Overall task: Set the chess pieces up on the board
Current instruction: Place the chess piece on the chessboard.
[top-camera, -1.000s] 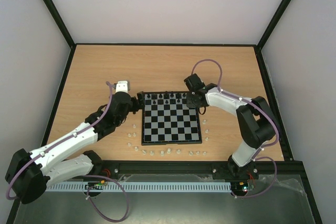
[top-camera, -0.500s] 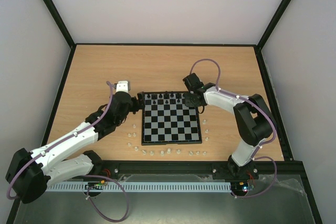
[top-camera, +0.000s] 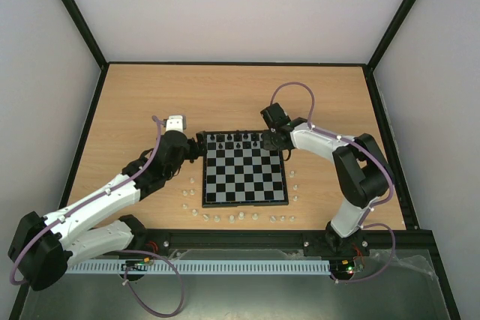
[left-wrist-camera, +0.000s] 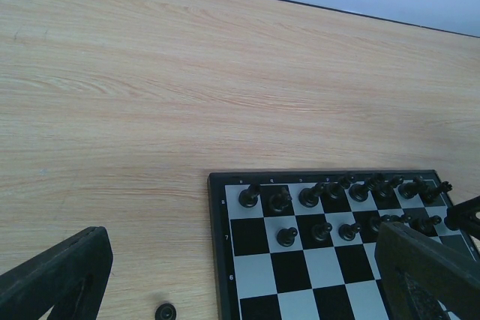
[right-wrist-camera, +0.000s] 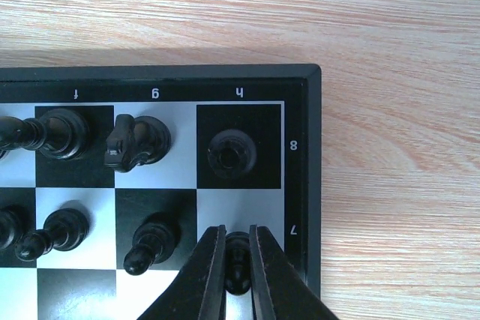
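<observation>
On the board, right tool tight around a pawn; left tool agape, empty.

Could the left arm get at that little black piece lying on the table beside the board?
Probably yes. The black piece lies on the table beside the board, between the left arm's open fingers, nothing over it. The right fingers are shut on a pawn.

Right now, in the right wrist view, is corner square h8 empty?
No, a black piece stands on that corner square of the board.
</observation>
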Tool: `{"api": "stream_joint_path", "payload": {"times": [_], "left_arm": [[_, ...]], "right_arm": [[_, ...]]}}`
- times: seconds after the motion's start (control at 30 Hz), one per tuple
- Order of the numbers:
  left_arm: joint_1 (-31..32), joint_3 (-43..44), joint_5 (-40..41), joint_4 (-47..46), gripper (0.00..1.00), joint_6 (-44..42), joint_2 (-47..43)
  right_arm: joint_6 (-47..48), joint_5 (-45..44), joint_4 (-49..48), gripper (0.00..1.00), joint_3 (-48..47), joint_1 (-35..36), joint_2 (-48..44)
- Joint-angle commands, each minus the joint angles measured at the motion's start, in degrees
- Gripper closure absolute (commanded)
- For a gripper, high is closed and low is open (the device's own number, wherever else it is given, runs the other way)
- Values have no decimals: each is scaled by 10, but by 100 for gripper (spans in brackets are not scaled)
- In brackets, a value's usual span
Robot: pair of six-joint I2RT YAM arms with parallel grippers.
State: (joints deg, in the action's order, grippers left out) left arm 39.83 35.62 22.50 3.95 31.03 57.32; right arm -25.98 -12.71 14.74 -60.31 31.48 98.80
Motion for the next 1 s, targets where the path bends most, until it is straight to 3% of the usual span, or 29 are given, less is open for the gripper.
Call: {"api": "stream_joint_path", "payload": {"times": [0.0, 0.5, 0.83, 0.97], "left_arm": [[-3, 1, 0, -11, 1, -4, -2], [-3, 2, -4, -11, 1, -3, -4], [-3, 2, -4, -11, 1, -3, -5], [-3, 2, -4, -10, 1, -3, -6]], "right_arm": [[-4, -15, 4, 93, -13, 2, 9], [-4, -27, -2, 92, -17, 2, 24], [-3, -23, -4, 88, -19, 2, 31], [-3, -20, -5, 82, -17, 2, 25]]}}
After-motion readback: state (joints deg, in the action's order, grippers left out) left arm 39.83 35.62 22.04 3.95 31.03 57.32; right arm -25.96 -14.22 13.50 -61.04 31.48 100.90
